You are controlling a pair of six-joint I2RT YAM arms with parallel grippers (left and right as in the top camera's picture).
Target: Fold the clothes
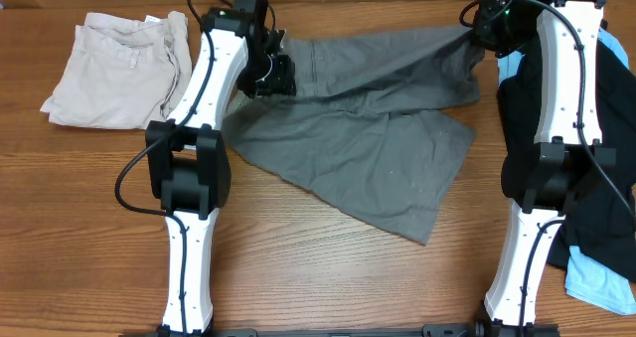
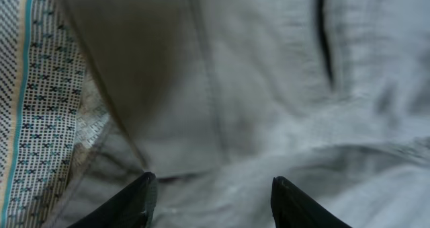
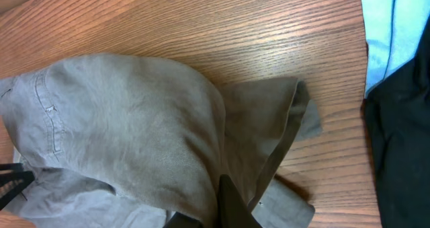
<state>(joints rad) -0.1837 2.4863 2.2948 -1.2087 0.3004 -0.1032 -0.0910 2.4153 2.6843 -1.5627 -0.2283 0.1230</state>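
Observation:
The mid-grey shorts (image 1: 378, 138) lie spread across the middle of the table. My left gripper (image 1: 273, 74) is at their far left end, open, its fingertips (image 2: 211, 201) just over the grey fabric (image 2: 269, 87) beside a patterned lining (image 2: 40, 107). My right gripper (image 1: 487, 29) is shut on the far right corner of the grey shorts (image 3: 134, 127) and holds it lifted; one dark finger (image 3: 232, 204) shows pinched into the cloth. Beige shorts (image 1: 119, 69) lie folded at the far left. A black garment (image 1: 596, 178) and a light-blue one (image 1: 596, 282) lie at the right.
The black garment (image 3: 403, 140) and the light-blue one (image 3: 393, 26) lie close to the right arm's base. Bare wood table (image 1: 318, 267) stretches in front of the shorts, between the two arm bases.

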